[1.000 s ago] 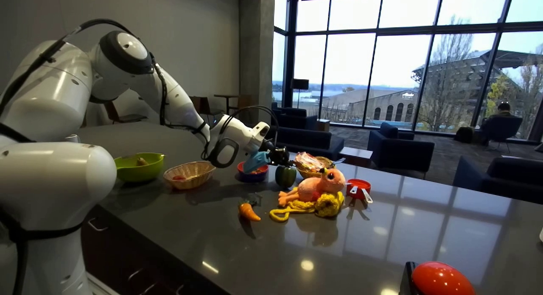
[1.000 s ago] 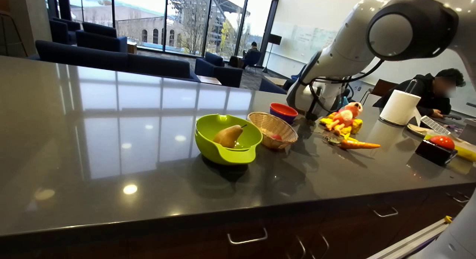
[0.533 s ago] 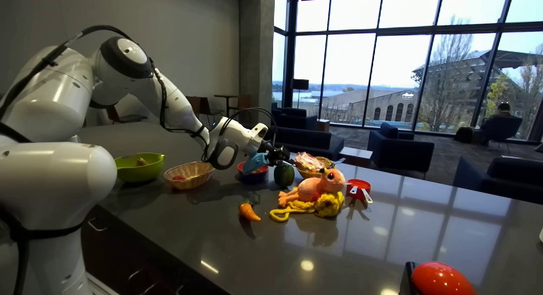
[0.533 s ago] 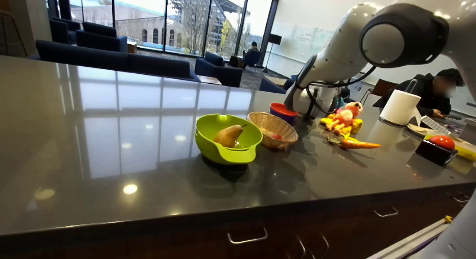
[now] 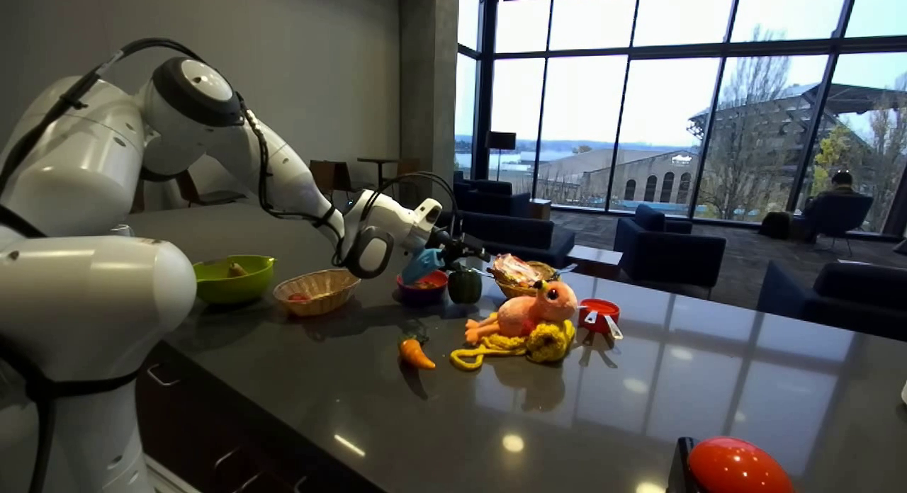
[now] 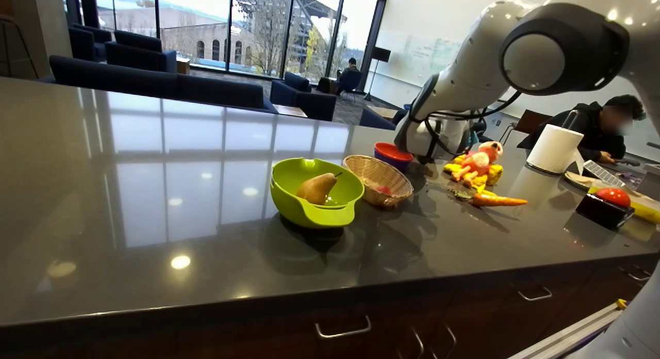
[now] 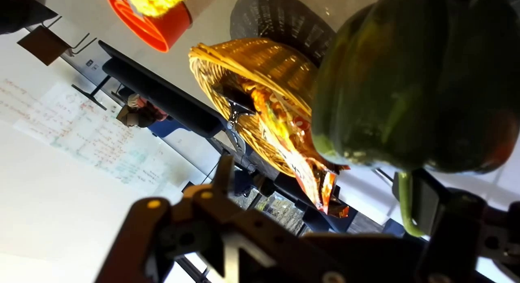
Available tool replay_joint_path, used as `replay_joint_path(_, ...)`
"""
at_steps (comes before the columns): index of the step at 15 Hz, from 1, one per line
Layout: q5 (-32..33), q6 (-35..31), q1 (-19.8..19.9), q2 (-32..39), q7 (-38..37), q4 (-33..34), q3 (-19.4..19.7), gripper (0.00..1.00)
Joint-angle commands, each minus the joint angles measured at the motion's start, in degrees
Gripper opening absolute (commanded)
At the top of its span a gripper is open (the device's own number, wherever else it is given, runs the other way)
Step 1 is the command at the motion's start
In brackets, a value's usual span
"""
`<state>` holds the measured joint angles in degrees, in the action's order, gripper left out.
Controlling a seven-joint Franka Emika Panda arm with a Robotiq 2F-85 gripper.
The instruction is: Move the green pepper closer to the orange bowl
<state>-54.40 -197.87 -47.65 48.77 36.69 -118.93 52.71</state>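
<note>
Principal item: small, glossy, dark green, roundish toy pepper [image 5: 465,286], on or just over a glossy grey counter [image 5: 581,443], just beside a round red-orange plastic bowl [image 6: 392,152] with purple-blue outer wall, the nearest match in sight for the orange bowl of the task. Contact between the two: impossible to tell. In an exterior view: pepper not visible, presumably behind the white robot arm [image 6: 474,65]. Tool: black two-fingered gripper [image 7: 319,169], fingers [image 7: 223,175] spread wide, nothing clasped between, bulk of the pepper off to one side of the gap. Attitude of the pepper: apparently upright, thin curved green stem [image 7: 405,199] uppermost, overlapping one finger in the wrist view; touch there equally unclear. Behind, in the wrist view: tan wicker basket [image 7: 266,58] holding shiny snack wrappers [image 7: 278,120]. Also near: pink-orange plush bird [image 5: 521,316] atop yellow crocheted yarn [image 5: 549,343]. Step in hand, by judgement: positioning of the pepper beside the bowl, more likely by nudge than by grip; task seemingly well advanced. Calls next, again by judgement, for one of two courses: for a tighter gap, re-centring over the stem and a gentle squeeze, or a slow sideways push low on the body toward the bowl; with the present closeness deemed enough, a straight lift clear of the stem. Chief risk: a snag of stem on finger, with a tip or roll of the rounded body to follow.
</note>
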Motion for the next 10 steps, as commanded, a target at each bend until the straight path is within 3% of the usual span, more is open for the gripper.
replay_joint_path(1,1.39,0.0,-3.95,-0.33,-2.79,-3.59,3.46,1.0)
replay_joint_path(10,2.94,0.02,-5.75,-0.56,-7.39,-7.63,3.5,1.0)
